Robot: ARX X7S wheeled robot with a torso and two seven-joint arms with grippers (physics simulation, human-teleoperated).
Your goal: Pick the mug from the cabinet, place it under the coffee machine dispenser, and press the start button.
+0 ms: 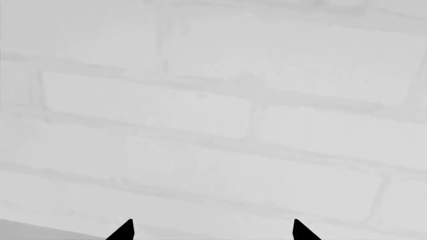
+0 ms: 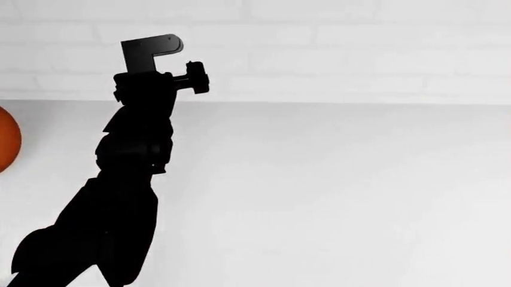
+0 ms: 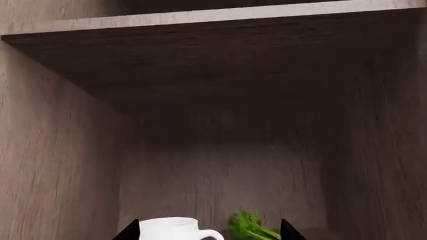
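At the far left edge of the surface, in the head view, part of an orange round thing shows, cut off by the picture's border. Just to its right the black left arm rises from the near edge up toward the white brick wall behind the surface's far edge, its upper end standing in front of the bricks. The left tool appears also in its own wrist view, as two black fingertips set wide apart with nothing between them, pointing at the same pale bricks; a thin strip of grey surface shows beside one tip.

Further right, the surface runs white and plain to its right edge.

The right arm is outside the head view. Its wrist view looks into a brown wooden cabinet with a shelf board overhead, side walls and a back wall. The right tool shows as two dark fingertips standing wide apart, holding nothing. The mug, white and with its loop handle turned toward the other tip, stands on the cabinet floor close ahead of the tool, just beside one fingertip; only its upper part is visible. Next to it, deeper inside, lies a green leafy bunch, near the mug's handle but apart from it
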